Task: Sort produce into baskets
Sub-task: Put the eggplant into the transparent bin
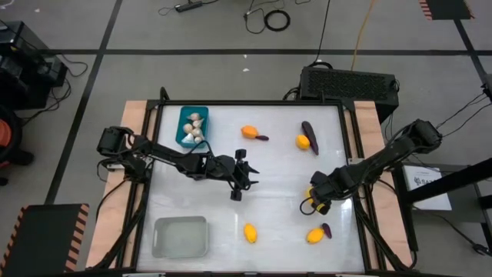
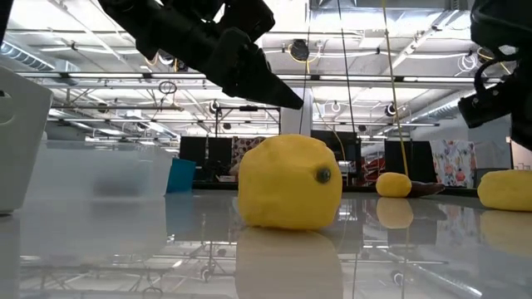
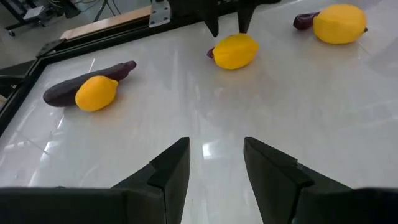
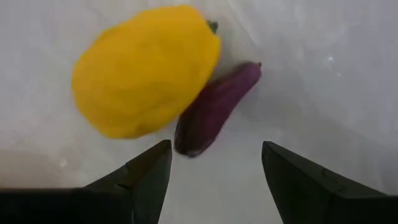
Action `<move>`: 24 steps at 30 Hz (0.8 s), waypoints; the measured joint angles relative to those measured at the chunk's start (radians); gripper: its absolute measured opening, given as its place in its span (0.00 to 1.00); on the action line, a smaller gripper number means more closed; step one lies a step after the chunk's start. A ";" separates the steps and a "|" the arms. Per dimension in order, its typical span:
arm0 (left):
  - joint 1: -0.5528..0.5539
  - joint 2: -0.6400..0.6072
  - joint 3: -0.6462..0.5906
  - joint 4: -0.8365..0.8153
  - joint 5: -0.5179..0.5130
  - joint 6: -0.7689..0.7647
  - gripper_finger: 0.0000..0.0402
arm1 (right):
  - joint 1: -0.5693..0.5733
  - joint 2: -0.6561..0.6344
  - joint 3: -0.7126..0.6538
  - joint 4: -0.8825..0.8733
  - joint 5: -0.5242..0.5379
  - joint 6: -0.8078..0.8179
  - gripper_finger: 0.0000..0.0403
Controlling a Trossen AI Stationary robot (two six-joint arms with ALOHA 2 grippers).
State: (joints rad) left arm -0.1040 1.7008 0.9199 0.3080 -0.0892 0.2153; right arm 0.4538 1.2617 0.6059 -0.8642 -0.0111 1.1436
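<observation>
Right gripper (image 4: 214, 171) jaws spread over lemon (image 4: 146, 68) and eggplant (image 4: 214, 109) – pre-grasp, next descend and close; left gripper (image 3: 214, 165) released mid-table.

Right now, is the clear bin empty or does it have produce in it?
Empty: the high view shows nothing inside the clear bin, while garlic bulbs fill the teal bin.

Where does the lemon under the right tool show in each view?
High view: the lemon, right of centre, partly hidden beneath the right tool.
Low view: probably the yellow piece at the picture's right edge, under that tool.
Left wrist view: top centre of the picture.
Right wrist view: fills the picture's upper left, touching an eggplant.
Shared landmark: the right tool's open fingers over it.
</observation>
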 joint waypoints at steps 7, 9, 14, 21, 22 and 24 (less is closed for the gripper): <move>0.000 0.000 0.000 -0.002 0.000 0.000 0.40 | 0.000 0.000 -0.030 0.086 0.015 0.005 0.53; 0.000 0.000 0.000 -0.004 0.000 0.000 0.40 | 0.000 0.000 -0.031 0.086 0.013 0.016 0.48; 0.000 0.000 0.000 -0.004 0.000 0.000 0.40 | 0.000 0.000 -0.031 0.064 0.012 0.019 0.30; 0.000 -0.008 0.000 -0.077 -0.045 0.008 0.40 | -0.001 0.000 -0.031 0.014 0.052 0.012 0.08; 0.000 -0.021 0.000 -0.102 -0.071 0.009 0.40 | -0.001 0.000 -0.030 0.013 0.050 0.002 0.06; 0.000 -0.070 0.000 -0.129 -0.130 0.006 0.40 | -0.001 0.000 -0.019 -0.002 0.043 -0.009 0.05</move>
State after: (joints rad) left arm -0.1041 1.6310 0.9199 0.1790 -0.2197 0.2213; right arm 0.4530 1.2613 0.5872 -0.8665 0.0322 1.1347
